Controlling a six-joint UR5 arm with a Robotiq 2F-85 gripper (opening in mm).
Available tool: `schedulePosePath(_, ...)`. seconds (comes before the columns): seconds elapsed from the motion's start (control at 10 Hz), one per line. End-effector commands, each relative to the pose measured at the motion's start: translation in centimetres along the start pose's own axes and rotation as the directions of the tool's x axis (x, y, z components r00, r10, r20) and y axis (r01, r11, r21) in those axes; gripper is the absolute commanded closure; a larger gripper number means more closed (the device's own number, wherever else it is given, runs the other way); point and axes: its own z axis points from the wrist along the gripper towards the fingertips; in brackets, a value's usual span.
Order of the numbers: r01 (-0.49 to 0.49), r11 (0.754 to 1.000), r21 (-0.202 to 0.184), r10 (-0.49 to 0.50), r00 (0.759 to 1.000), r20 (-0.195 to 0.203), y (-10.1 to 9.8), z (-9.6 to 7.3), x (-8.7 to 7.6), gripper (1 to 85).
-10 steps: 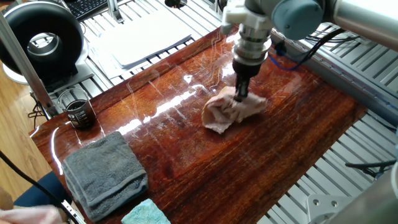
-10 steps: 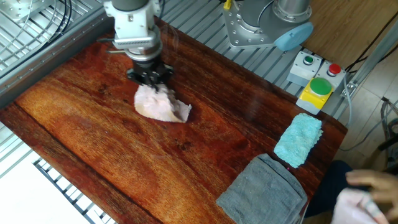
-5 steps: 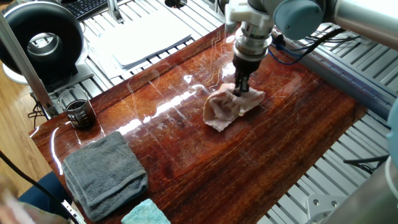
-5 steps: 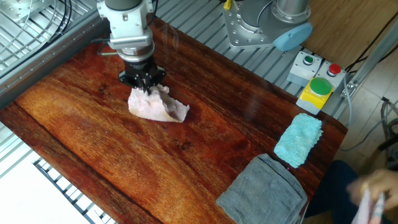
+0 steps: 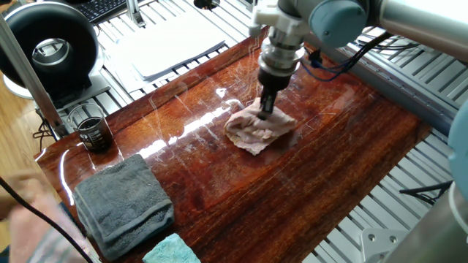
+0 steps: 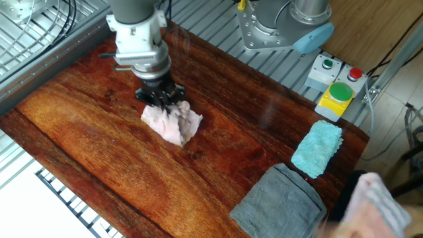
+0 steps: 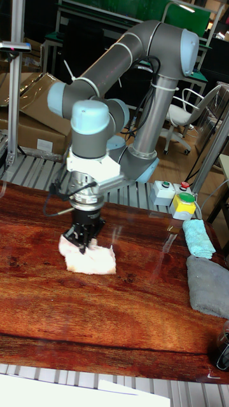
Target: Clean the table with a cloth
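The grey towel point(image 5: 123, 204) lies at the table's point(image 5: 307, 190) near end, well clear of the cloth point(image 5: 256, 129) mid-table. The gripper point(image 5: 265, 111) is clamped on the cloth's far edge (pressed to the wood). The loose trailing part may bunch or slip free. No writing is legible.

gripper point(image 5: 265, 109) tips buried in cloth point(image 5: 257, 129) (gap unseen) | grey towel point(image 6: 281, 205) cut off

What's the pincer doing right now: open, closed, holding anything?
Pincer: closed on the cloth, pressing it down onto the table.
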Motion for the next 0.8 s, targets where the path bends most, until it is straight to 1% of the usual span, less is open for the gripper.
schedulePosePath(0.0, -0.043, 0.998, -0.048, 0.045, 0.998, 0.039, 2.9, 0.6, -2.7, 20.0)
schedulePosePath(0.1, -0.034, 0.998, -0.057, 0.036, 0.998, 0.050, 3.3, 0.8, -3.1, 7.7)
schedulePosePath(0.2, -0.041, 0.997, -0.068, 0.045, 0.997, 0.060, 3.9, 1.0, -3.5, 0.7)
schedulePosePath(0.4, -0.071, 0.995, -0.063, 0.075, 0.995, 0.073, 4.9, 1.9, -4.5, 0.7)
schedulePosePath(0.5, -0.073, 0.996, -0.055, 0.077, 0.994, 0.082, 5.0, 2.1, -5.1, 0.7)
schedulePosePath(0.6, -0.050, 0.998, -0.044, 0.054, 0.994, 0.095, 4.7, 2.3, -5.4, 0.7)
schedulePosePath(0.7, -0.029, 0.999, -0.027, 0.032, 0.993, 0.117, 4.1, 2.5, -5.7, 1.3)
